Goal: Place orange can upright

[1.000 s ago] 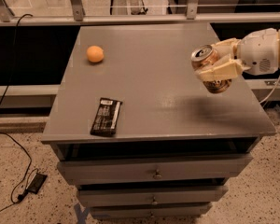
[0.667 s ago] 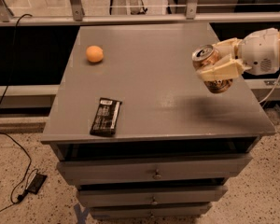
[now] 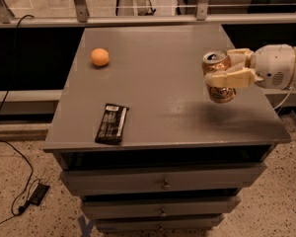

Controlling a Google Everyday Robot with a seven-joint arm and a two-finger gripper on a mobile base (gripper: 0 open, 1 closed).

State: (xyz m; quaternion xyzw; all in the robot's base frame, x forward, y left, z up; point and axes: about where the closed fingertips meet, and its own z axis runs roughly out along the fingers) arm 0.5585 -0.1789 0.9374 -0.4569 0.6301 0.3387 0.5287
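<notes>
The orange can (image 3: 220,89), coppery with a silver pull-tab top, is held nearly upright, leaning slightly left, above the right part of the grey table top (image 3: 163,88). My gripper (image 3: 228,72) comes in from the right on a white arm and is shut on the can, its beige fingers (image 3: 232,78) wrapped across the can's middle. The can's base hangs a little above the table, with its shadow below and to the right.
A small round orange fruit (image 3: 100,57) lies at the table's far left. A dark snack bar wrapper (image 3: 112,123) lies near the front left edge. Drawers (image 3: 163,181) sit under the top. A metal railing (image 3: 138,14) runs behind. Cables lie on the floor at left.
The can has tilted closer to upright in the gripper. The gripper stays over the same right part of the table.
</notes>
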